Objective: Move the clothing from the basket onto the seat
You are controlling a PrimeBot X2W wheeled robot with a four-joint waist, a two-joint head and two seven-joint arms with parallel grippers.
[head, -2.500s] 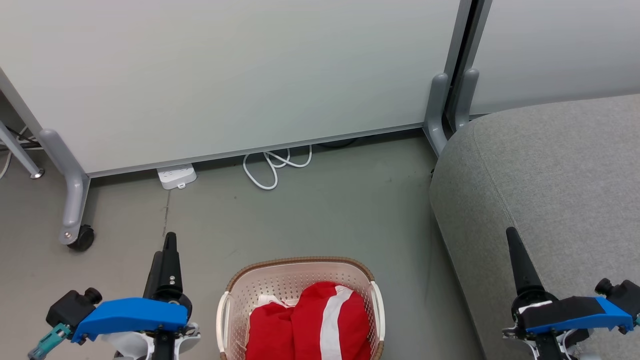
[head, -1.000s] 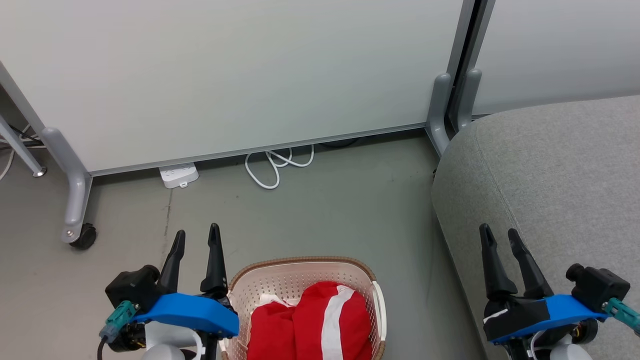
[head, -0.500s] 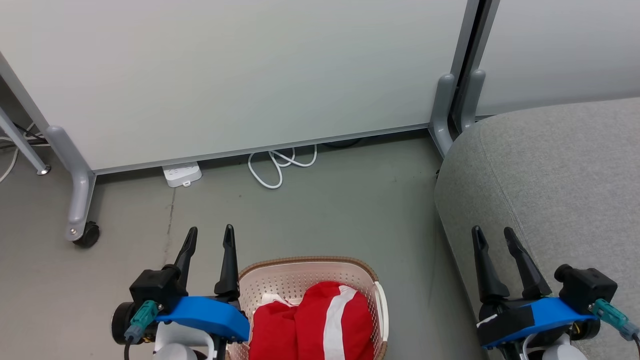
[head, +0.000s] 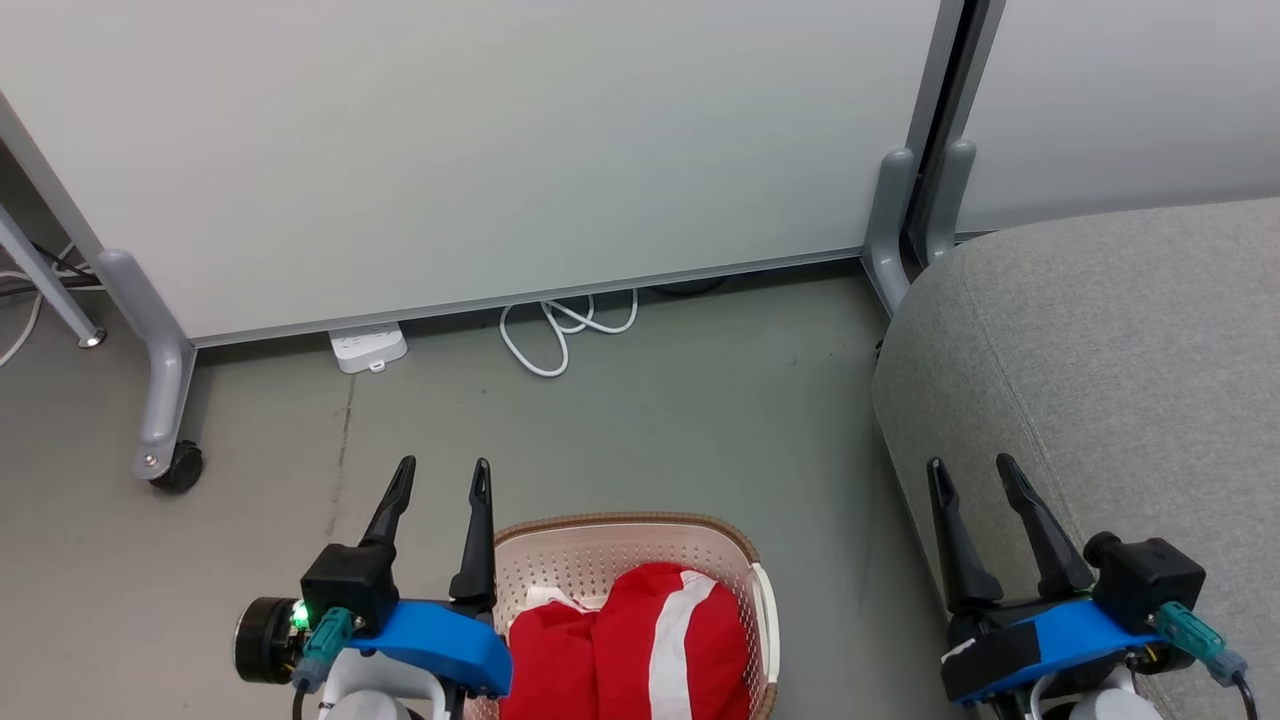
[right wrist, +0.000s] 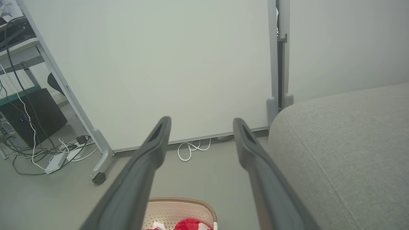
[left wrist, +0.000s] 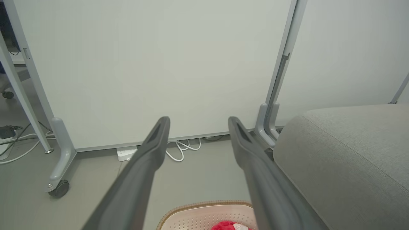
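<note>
Beyond the left fingers [head: 477, 540] I see a grey floor [head: 650, 430] and a pale partition panel [head: 450, 150] on grey legs [head: 165, 400]; one leg has a black castor [head: 181, 467]. Under the panel's edge lie a white power strip [head: 368, 348] and a looped white cable [head: 565, 322]. Far left of the right fingers [right wrist: 150, 153] stands a black computer case [right wrist: 38, 115].

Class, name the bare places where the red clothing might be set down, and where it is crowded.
The grey seat is bare on top, right of the basket. Bare floor lies between basket and white cable. Crowded: the basket, full of red clothing.
</note>
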